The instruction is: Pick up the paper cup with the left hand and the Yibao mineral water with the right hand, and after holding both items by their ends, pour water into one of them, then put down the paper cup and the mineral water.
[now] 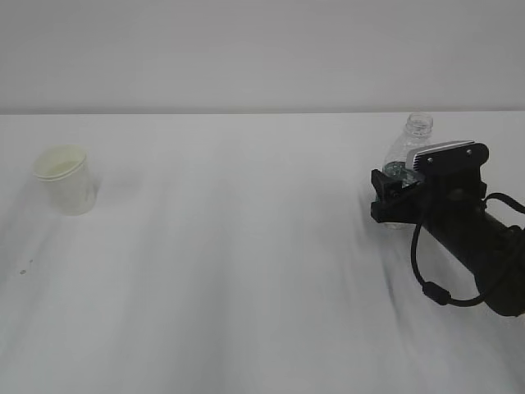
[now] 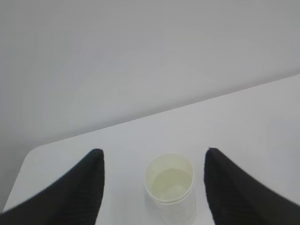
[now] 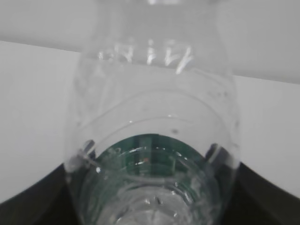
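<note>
White paper cup sits on the table below our left hand's spread fingers, not gripped. Right hand brackets the Yibao mineral water (contact unclear, so grip we cannot tell). Release step; next, back the right hand away.

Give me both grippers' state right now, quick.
Left gripper: open, fingers well above the paper cup, not touching it.
Right gripper: around the Yibao mineral water standing on the table; whether it grips cannot be told.

Lab-like: bare white table, blank wall.
</note>
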Robot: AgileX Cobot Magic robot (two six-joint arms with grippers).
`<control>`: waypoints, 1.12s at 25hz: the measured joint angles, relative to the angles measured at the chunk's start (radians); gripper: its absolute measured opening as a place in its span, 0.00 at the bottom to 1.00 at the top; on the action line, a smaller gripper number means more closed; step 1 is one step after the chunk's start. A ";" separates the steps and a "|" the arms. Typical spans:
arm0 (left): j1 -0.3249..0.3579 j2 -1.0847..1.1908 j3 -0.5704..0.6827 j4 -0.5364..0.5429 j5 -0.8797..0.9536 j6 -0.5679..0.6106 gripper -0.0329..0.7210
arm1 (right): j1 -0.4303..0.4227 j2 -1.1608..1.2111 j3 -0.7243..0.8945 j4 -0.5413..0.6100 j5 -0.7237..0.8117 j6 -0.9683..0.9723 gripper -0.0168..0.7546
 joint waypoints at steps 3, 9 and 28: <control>0.000 0.000 0.000 0.000 0.000 0.000 0.67 | 0.000 0.000 0.000 -0.002 -0.002 0.000 0.76; 0.000 0.000 0.000 0.000 0.000 0.000 0.67 | 0.000 -0.002 0.012 -0.005 -0.005 0.016 0.85; 0.000 0.000 0.000 0.001 0.000 0.000 0.67 | 0.000 -0.083 0.113 -0.005 -0.008 0.027 0.85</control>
